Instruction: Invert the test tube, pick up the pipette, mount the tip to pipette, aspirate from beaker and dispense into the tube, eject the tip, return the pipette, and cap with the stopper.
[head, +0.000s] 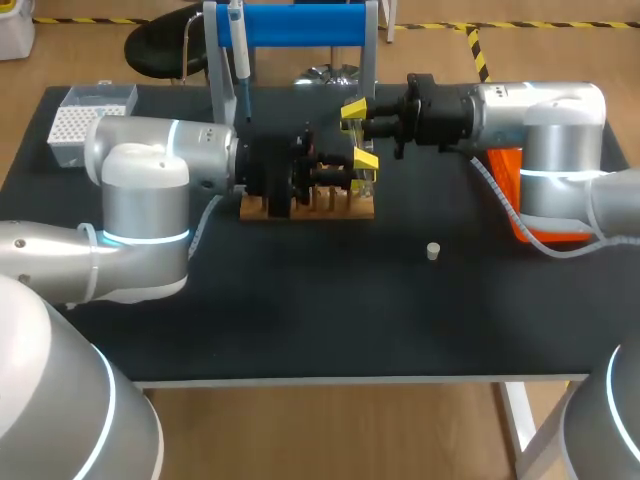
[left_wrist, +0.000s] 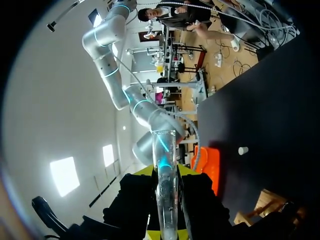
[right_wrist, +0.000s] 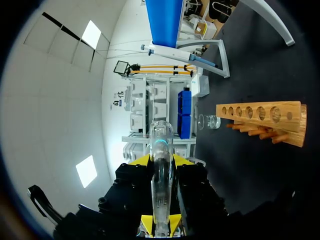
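Note:
A clear glass test tube (left_wrist: 165, 170) (right_wrist: 161, 165) is held by both arms at once, above the right end of the wooden rack (head: 310, 208). My left gripper (left_wrist: 165, 210) (head: 364, 160) is shut on it, a yellow tip on each side. My right gripper (right_wrist: 161, 200) (head: 352, 110) is shut on the same tube from the other side. In the head view the tube itself is hard to make out. The pipette (head: 240, 50) (right_wrist: 170, 52) hangs on the blue stand (head: 300, 25). The small stopper (head: 433, 251) (left_wrist: 243, 150) lies alone right of the rack. A glass beaker (right_wrist: 210, 121) stands past the rack's far end.
A white tip box (head: 85, 120) sits at the back left corner. An orange object (head: 520, 200) lies under my right arm. The wooden rack (right_wrist: 260, 117) has a row of holes. My left arm's elbow covers the table's left side.

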